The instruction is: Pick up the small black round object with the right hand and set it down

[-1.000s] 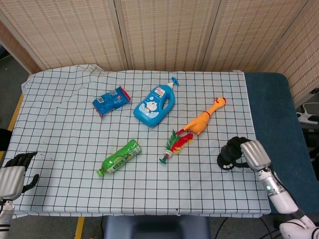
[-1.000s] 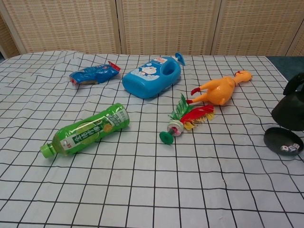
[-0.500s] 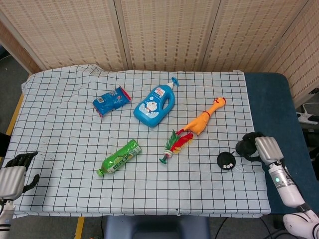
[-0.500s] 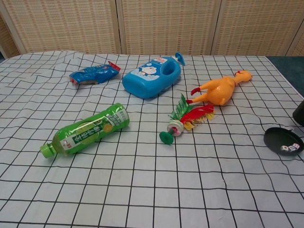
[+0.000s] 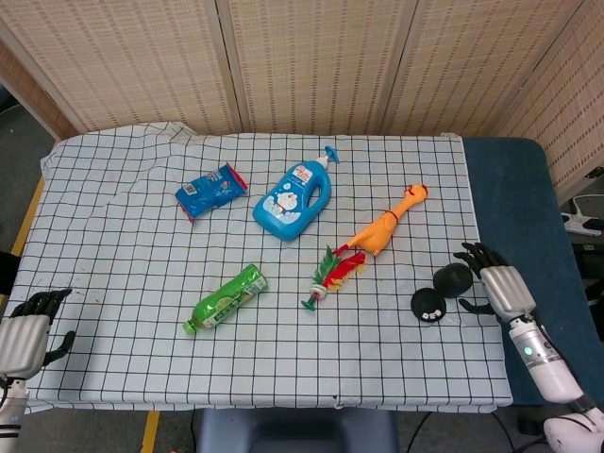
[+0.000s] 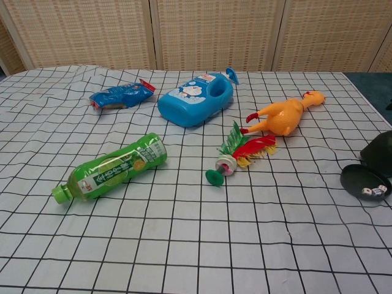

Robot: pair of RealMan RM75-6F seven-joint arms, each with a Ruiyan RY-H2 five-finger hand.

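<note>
At the right-hand margin of the checked worktop [image 5: 123, 226], the small black round object [image 5: 451, 277], a dome-like cup, is seen just beyond a flat black disc [image 5: 429, 304] carrying small white dice, with the right hand [image 5: 497, 286] close beside it, fingers spread and nothing clearly gripped; whether the fingertips touch it cannot be told. The object is judged light, rigid and smooth, hence liable to slip, and is best taken around its rounded sides from above. Open cloth is available toward the rubber chicken [image 5: 384, 227], whereas the worktop edge lies near on the right; the left hand [image 5: 26, 326] is held apart at the near left corner, loosely curled and empty.
</note>
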